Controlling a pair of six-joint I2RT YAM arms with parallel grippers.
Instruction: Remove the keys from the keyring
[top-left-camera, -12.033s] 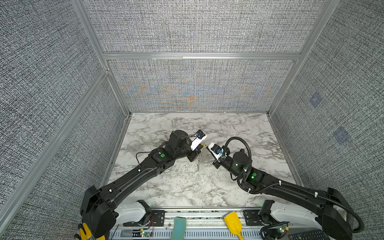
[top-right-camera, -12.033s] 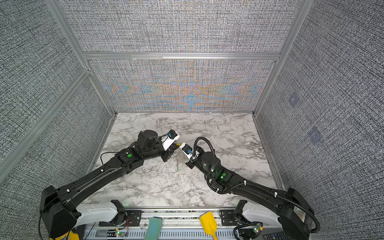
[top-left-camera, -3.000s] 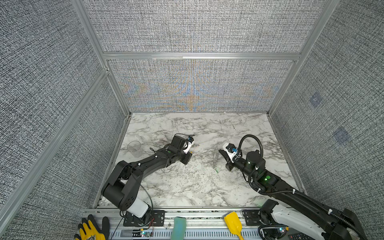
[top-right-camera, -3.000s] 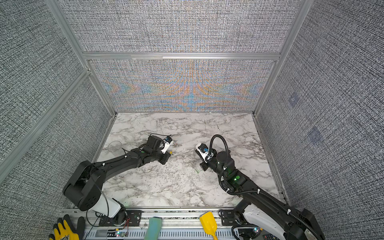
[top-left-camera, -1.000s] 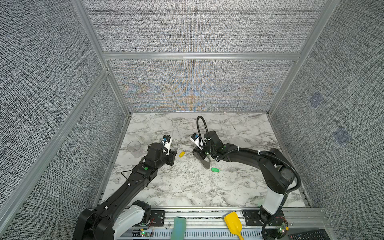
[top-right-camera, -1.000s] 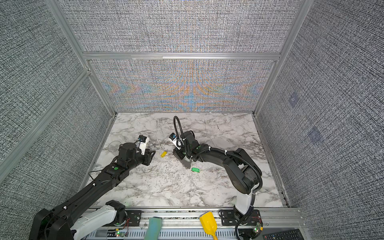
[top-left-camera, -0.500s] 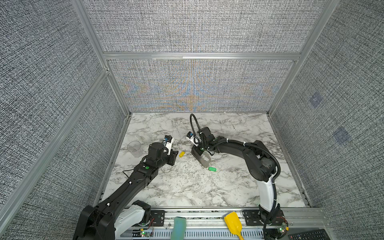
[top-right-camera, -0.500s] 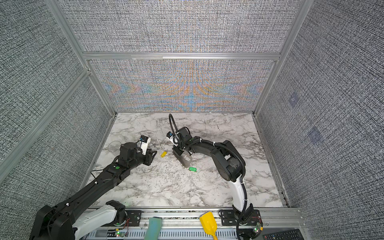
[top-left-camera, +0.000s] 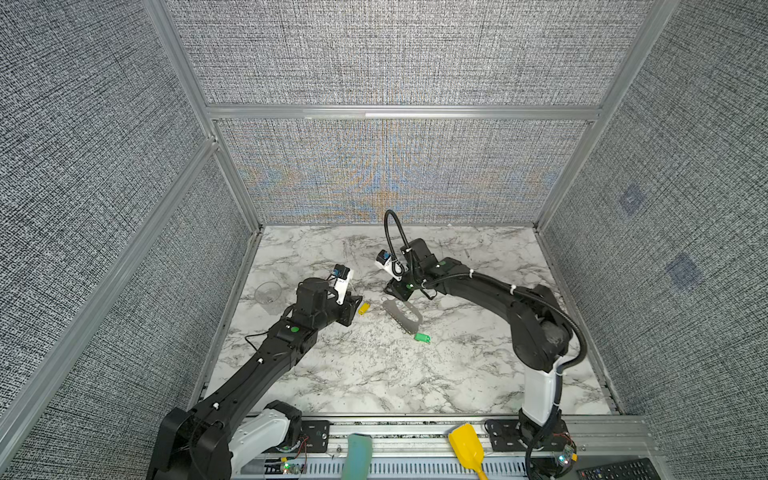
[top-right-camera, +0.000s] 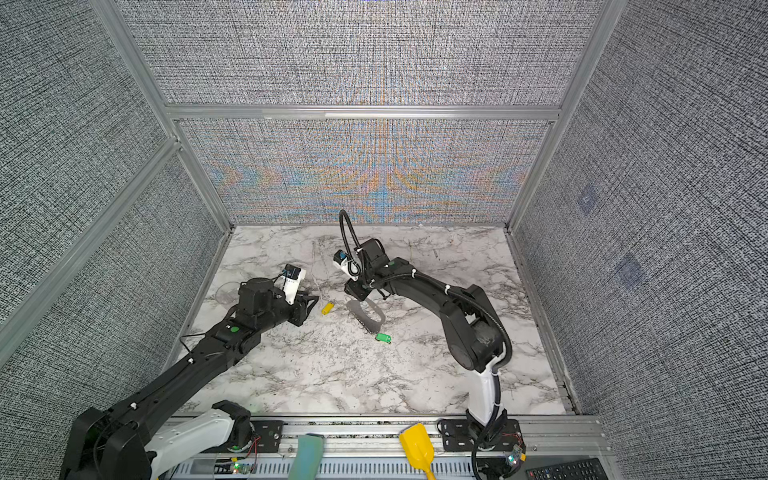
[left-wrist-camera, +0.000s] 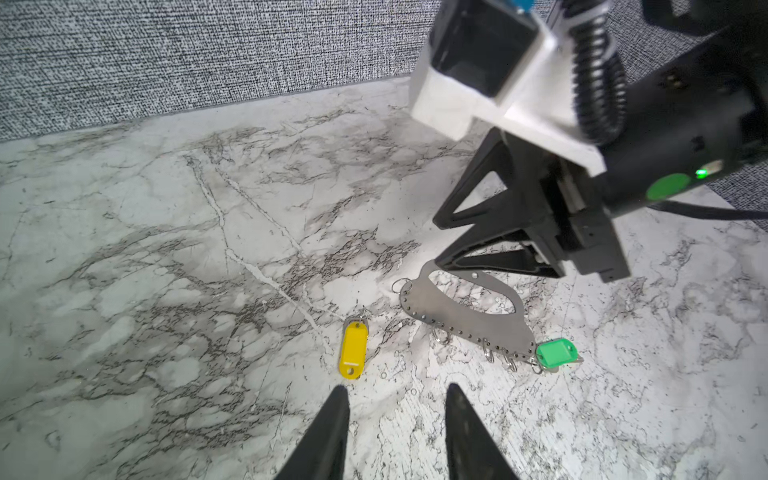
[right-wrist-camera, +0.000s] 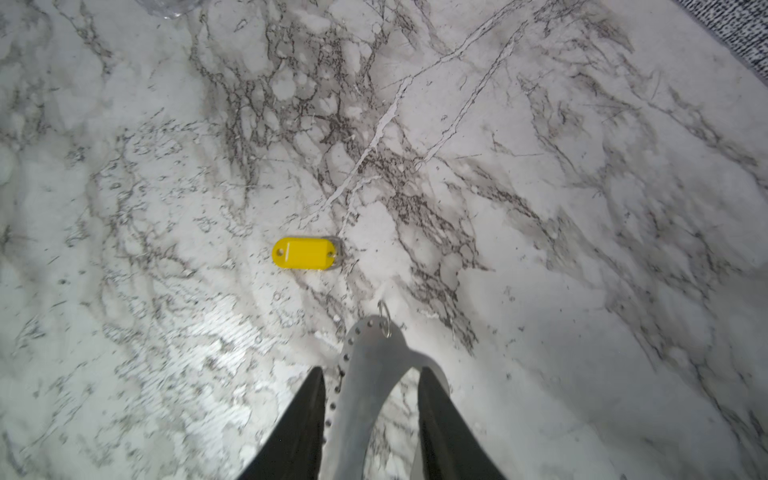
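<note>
- Marble worktop (top-left-camera: 374, 374), boxed in by grey fabric panels (top-left-camera: 395, 54), is being shared by both arms.
- A release is being made: the right fingers (right-wrist-camera: 301, 424), clamped shut a second ago, are now being held apart, straddling one end of the keyring (left-wrist-camera: 490, 328) with nothing pinched.
- The keyring is lying flat near the middle of the worktop, no longer being gripped.
- The left fingers (left-wrist-camera: 328, 432) are being held moderately apart and empty, hovering near the yellow tag (left-wrist-camera: 353, 351).
- The yellow tag is lying alone, just beside the keyring but clear of it, so that key is being counted as removed.
- The green tag (left-wrist-camera: 556, 353) is touching the keyring's far end; whether it is still being held there by its ring cannot be told, so the task is being judged as done or one key short.
- The keyring is showing as a flat grey D-shaped loop with a large oval opening, small holes dotted along its straight edge and bare little rings (left-wrist-camera: 488, 353) dangling from them.
</note>
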